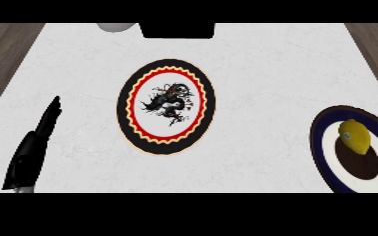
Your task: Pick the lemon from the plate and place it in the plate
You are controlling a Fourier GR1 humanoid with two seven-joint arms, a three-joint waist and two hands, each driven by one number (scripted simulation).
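Observation:
A yellow lemon [355,136] lies on a dark blue-rimmed plate [322,152] with a white band and brown centre, at the right edge of the head view. In the middle of the white counter sits a second plate [127,111] with a black rim, a red and yellow zigzag ring and a black dragon figure on white. My left hand [33,147] shows at the lower left, fingers straight and pointing up, resting and holding nothing. It is far from both plates. My right hand does not show.
A black box-like object [177,30] stands at the counter's far edge, with a pale grey round object [117,27] to its left. Wooden floor shows past the counter's left and right edges.

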